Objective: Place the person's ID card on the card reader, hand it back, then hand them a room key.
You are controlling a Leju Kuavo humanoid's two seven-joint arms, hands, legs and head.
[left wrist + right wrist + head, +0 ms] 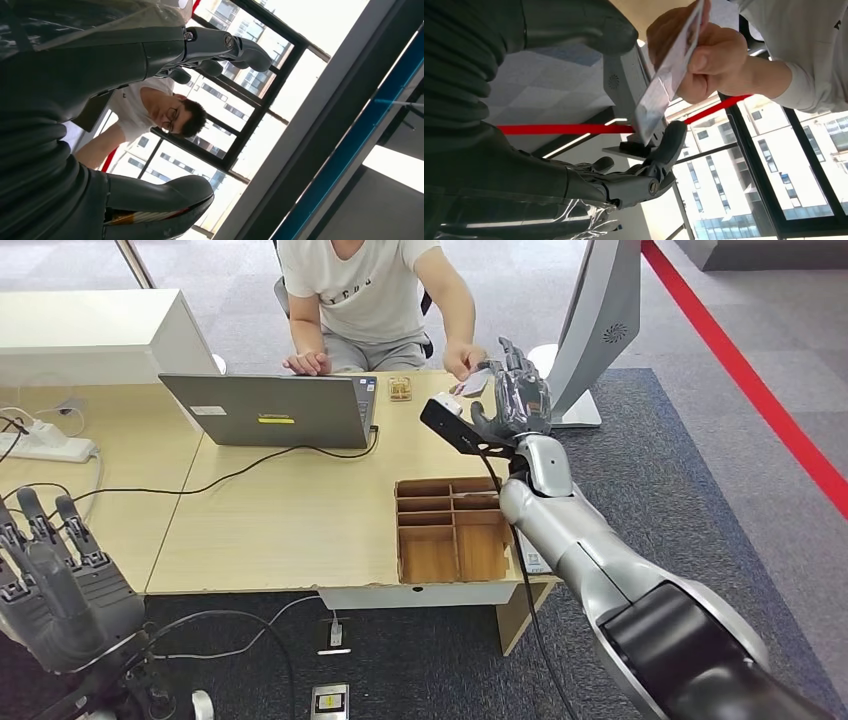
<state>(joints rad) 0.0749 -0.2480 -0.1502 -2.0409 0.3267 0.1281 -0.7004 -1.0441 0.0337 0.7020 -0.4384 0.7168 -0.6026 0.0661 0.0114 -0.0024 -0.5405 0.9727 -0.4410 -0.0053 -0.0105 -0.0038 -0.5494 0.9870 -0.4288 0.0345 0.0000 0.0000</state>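
A person seated across the desk holds out a pale ID card [472, 383] in one hand [462, 360]. My right hand [518, 395] is raised right beside it with its fingers apart. In the right wrist view the card [664, 85] stays pinched in the person's fingers [704, 55]; its free end reaches down to one of my fingertips [672, 137], while my thumb [589, 27] stands well apart. A black camera is mounted on my arm just below my right hand. My left hand [55, 580] is low at the desk's near left, fingers up and spread, holding nothing.
A wooden compartment tray [450, 530] sits at the desk's near right edge. A grey laptop [270, 410] stands at the middle with cables trailing left to a power strip [45, 445]. A small wooden holder [400, 389] is by the laptop. A white monitor [595, 325] stands far right.
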